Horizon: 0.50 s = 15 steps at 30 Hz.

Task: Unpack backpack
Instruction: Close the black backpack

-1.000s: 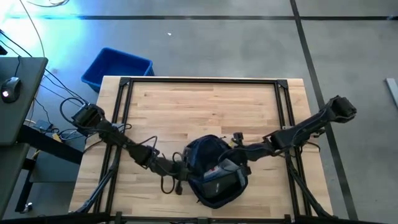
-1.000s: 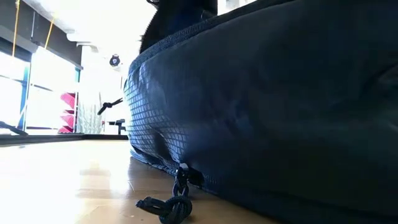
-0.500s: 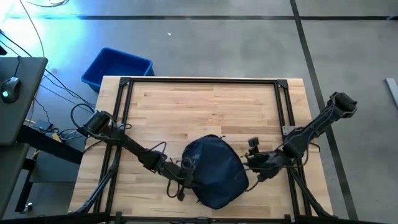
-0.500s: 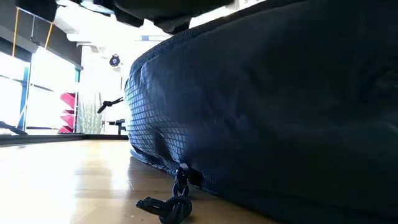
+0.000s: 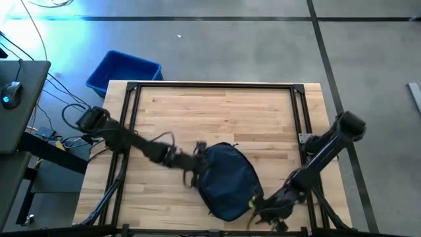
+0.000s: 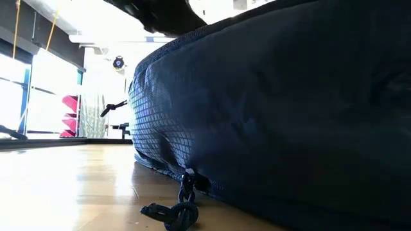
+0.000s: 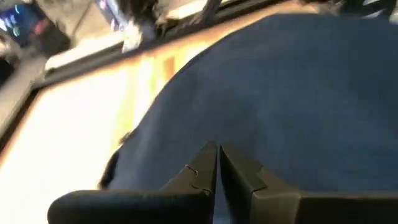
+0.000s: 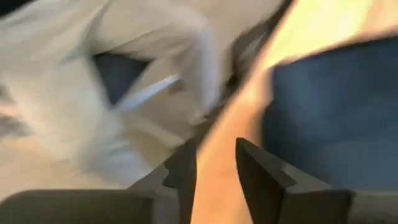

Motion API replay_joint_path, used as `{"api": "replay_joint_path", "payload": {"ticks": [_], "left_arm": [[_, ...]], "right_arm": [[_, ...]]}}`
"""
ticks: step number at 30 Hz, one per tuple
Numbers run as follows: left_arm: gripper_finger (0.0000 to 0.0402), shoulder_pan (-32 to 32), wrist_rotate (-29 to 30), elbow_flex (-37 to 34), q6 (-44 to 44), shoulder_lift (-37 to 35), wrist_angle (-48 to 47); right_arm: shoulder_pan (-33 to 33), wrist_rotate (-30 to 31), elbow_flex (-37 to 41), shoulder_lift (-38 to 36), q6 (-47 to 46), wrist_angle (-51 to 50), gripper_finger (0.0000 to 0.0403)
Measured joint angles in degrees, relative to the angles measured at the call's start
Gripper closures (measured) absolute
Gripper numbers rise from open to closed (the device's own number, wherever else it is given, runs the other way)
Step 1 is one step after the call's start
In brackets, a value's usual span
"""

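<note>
The dark navy backpack (image 5: 227, 181) lies on the wooden table (image 5: 217, 112) near its front edge, closed into a rounded dome. It fills the low view (image 6: 276, 115), where a knotted zipper cord (image 6: 172, 213) lies on the wood in front of it. My left gripper (image 5: 198, 164) is shut at the backpack's far-left side, its tips over the fabric (image 7: 298, 93) in the left wrist view (image 7: 217, 152). My right gripper (image 5: 260, 209) is at the near-right side of the backpack, by the table's front edge. It is open by a narrow gap (image 8: 214, 155) with only wood showing between the fingers. My left gripper's shut fingers (image 7: 205, 168) slant down at the backpack's far-left side from the table's left. I cannot tell whether they touch the fabric.
A bright blue plastic bin (image 5: 123, 72) stands on the floor beyond the table's far-left corner. A desk with a mouse (image 5: 8, 99) is at the left. The far half of the table is bare wood.
The backpack's opening, which showed pale contents a second ago, has fallen shut into a dark dome. My right gripper has left the top of the backpack and swung out right, then to the table's near edge. My left gripper has gone toward the far edge along the backpack's left side.
</note>
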<state>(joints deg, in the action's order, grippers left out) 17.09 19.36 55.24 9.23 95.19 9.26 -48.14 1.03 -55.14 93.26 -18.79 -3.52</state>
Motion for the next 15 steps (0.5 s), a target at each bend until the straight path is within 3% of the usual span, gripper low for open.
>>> {"api": "replay_joint_path", "payload": {"ticks": [3, 8, 13, 15], "left_arm": [[0.0402, -6.3, -1.9, -0.1, 0.9, 1.9, -3.8], [0.0402, -9.3, -16.4, 0.0, -2.5, 2.1, -9.8], [0.0401, -3.4, -15.2, -0.1, -9.6, 2.1, -18.4], [0.0401, 0.1, -11.0, -0.2, -10.3, 1.9, -19.2]], "right_arm": [[-0.4, 1.0, -0.9, 6.5, -2.9, -2.2, 0.0351], [0.5, 16.8, -2.7, 10.8, -2.7, -13.1, 0.0397], [4.2, 33.3, -2.6, 9.0, -1.8, -28.0, 0.0394], [6.2, 41.4, -2.5, 7.8, -3.0, -36.7, 0.0394]]}}
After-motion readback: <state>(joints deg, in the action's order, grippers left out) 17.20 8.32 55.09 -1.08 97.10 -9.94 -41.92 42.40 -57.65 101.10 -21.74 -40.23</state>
